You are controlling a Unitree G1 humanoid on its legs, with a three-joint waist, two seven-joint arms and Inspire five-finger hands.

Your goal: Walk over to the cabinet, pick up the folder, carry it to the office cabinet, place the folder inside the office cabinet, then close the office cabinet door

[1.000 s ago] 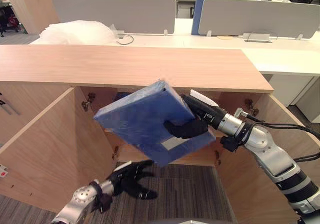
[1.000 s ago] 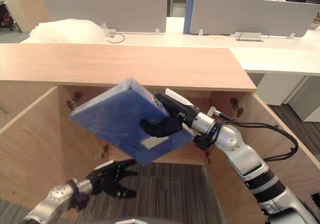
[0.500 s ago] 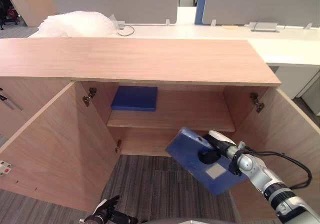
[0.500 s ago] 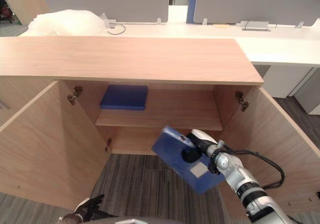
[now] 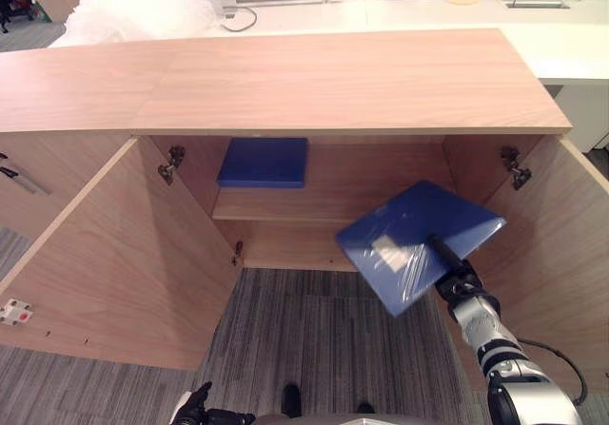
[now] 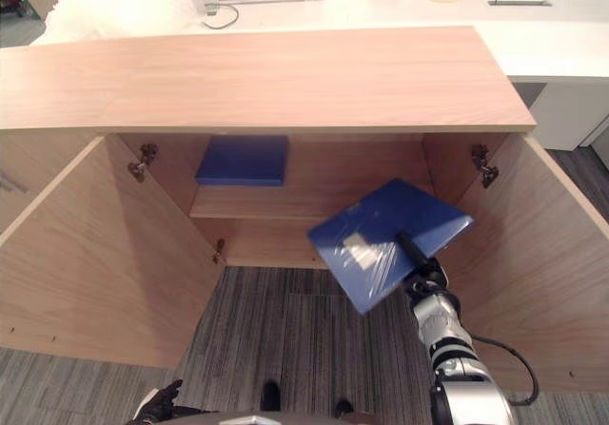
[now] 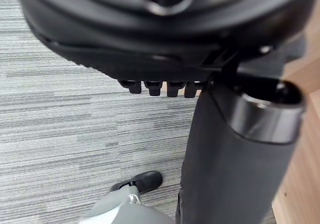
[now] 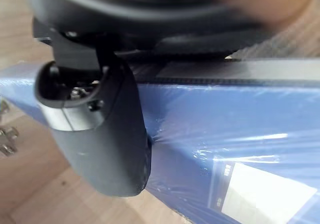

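Pinched by the right robot hand (image 8: 100, 134), the folder (image 5: 447, 221) is held before the open cabinet (image 5: 333, 83); it must next be slid onto the shelf (image 5: 333, 204).

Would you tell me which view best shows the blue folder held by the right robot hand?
The left eye view: the whole folder shows, tilted before the open cabinet, label up. The right eye view matches it. The right wrist view gives a close part of its cover by the right robot hand.
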